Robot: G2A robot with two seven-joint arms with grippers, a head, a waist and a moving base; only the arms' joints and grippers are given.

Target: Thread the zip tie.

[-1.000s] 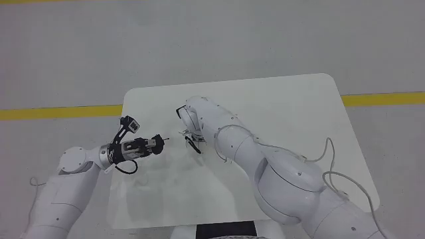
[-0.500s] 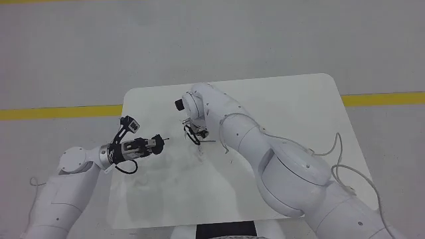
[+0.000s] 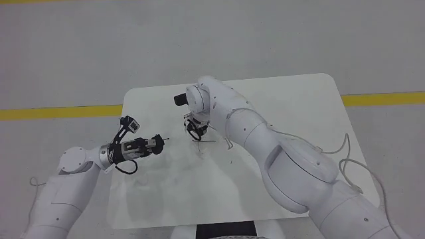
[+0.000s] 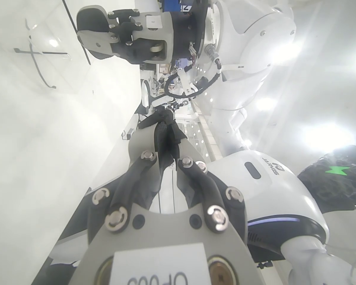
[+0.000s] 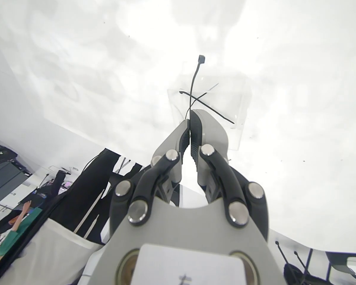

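My right gripper (image 5: 190,120) is shut on a black zip tie (image 5: 194,81). The tie stands out past the fingertips and ends in its small square head. In the left wrist view the same right gripper (image 4: 84,29) holds that zip tie (image 4: 71,16) just above the table. From the top, the right gripper (image 3: 194,131) hangs over the table's middle left. My left gripper (image 3: 159,141) stays over the table's left side, pointing toward the right one. Its fingers (image 4: 161,137) are pressed together, and a thin black zip tie is held between them.
A clear shallow tray (image 5: 240,131) lies on the white table (image 3: 299,106) under the right gripper, holding two crossed loose zip ties (image 5: 216,111). The same loose ties (image 4: 38,60) show beside the right gripper. The table's right half is bare.
The right arm's wrist has risen a little and turned, carrying the zip tie with it. The left arm has not moved.
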